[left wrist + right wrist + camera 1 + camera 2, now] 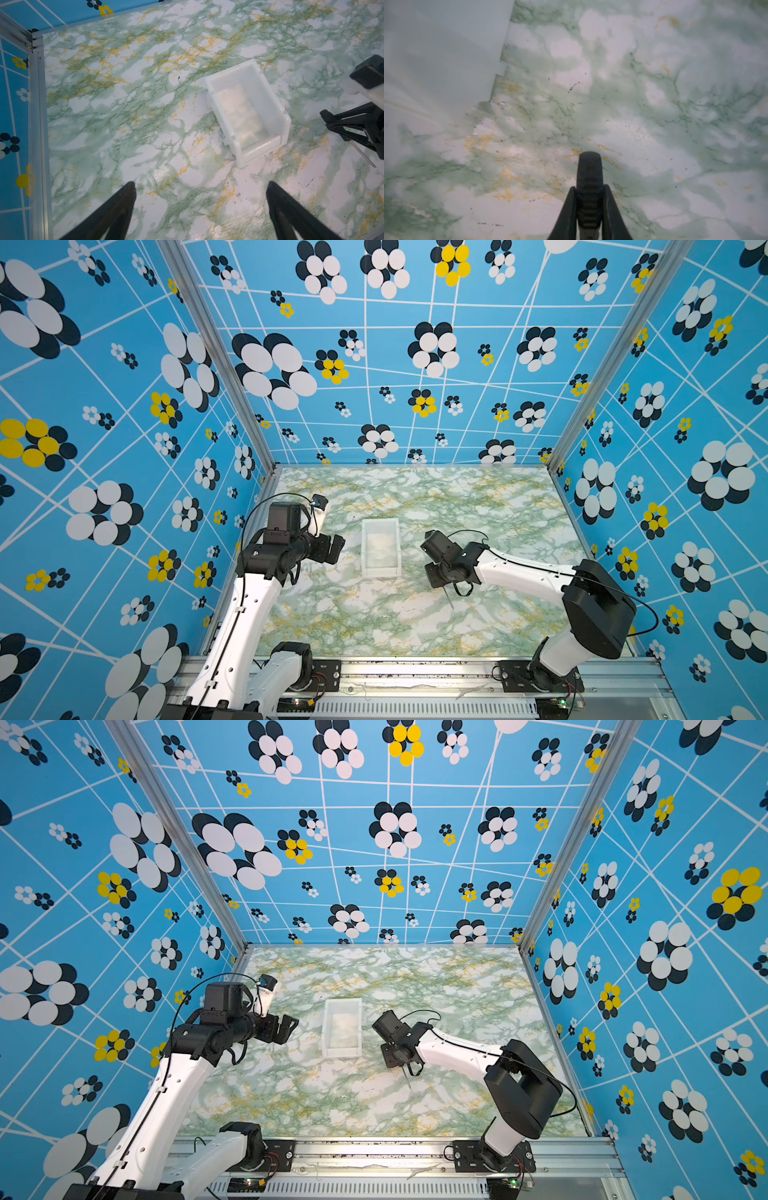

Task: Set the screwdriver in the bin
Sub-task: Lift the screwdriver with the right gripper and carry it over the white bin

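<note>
Slim black-handled, silver-shafted screwdriver (588, 166) pinched in tightly closed right gripper (588, 188), near white translucent rectangular plastic bin (381, 571); left gripper (201, 185) wide open, holding nothing.

One bin (381, 572), one screwdriver (588, 164) and one bench (457, 497) are showing; two claws are appearing: left claw (200, 184), right claw (589, 188).

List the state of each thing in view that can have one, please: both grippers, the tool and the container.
Slim screwdriver with black handle and thin silver metal shaft: clamped by its handle, outside the bin.
Small white translucent rectangular plastic bin: upright on the green marbled table, empty.
The left gripper: jaws open, holding nothing.
The right gripper: jaws shut on the screwdriver.
</note>
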Controlling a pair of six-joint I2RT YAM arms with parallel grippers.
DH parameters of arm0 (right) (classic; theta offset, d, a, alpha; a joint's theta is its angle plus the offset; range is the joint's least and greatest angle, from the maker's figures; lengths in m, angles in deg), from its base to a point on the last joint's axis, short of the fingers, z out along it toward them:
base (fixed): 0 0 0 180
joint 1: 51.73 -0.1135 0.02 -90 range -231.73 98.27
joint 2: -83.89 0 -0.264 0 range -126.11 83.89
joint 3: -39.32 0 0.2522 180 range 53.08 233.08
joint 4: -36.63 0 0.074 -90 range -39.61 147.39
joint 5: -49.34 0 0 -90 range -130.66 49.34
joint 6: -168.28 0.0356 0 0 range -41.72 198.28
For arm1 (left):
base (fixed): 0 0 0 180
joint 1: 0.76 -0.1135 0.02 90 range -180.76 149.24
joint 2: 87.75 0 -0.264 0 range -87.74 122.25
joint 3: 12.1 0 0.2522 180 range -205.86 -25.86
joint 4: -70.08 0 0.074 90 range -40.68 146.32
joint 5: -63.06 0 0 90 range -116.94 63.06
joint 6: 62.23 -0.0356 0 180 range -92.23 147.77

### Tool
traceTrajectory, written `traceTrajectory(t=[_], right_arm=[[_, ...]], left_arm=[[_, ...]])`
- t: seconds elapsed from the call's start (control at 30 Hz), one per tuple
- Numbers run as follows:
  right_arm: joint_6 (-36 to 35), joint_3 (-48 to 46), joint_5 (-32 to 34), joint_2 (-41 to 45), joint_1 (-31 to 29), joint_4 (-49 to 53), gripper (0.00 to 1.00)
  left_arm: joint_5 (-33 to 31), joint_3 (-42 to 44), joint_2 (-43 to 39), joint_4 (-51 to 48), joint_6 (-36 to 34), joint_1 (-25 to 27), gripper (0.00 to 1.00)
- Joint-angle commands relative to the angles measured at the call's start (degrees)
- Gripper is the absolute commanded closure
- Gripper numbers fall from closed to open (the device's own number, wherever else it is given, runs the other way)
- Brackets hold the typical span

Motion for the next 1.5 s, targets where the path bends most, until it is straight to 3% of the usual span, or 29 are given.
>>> traceTrajectory(t=[0.0,0.23,0.5,0.67,1.07,1.47], right_arm=[[-2.91,6.08,0.76,1.91,-0.22,5.50,0.86],[-6.87,22.06,-1.27,-1.92,-0.20,10.50,0.86],[-8.32,46.97,-6.54,-18.17,-0.20,13.23,0.86],[-6.54,55.45,-7.96,-26.99,-0.22,12.74,0.87],[-6.11,52.69,-9.27,-32.18,-0.22,6.66,0.86],[-5.26,56.35,-11.81,-39.55,-0.49,5.54,0.86]], left_arm=[[-1.37,-0.08,-0.69,0.47,0.59,0.45,0.01],[-2.32,-0.19,-2.79,0.64,1.15,0.20,0.01],[-1.80,-0.17,-5.74,0.78,1.45,-0.80,0.01],[-0.73,-0.17,-6.76,0.64,1.74,-1.03,0.01],[1.57,-0.02,-6.41,1.24,2.77,-1.37,0.01],[2.58,0.23,-6.30,0.99,3.08,-2.27,0.01]])
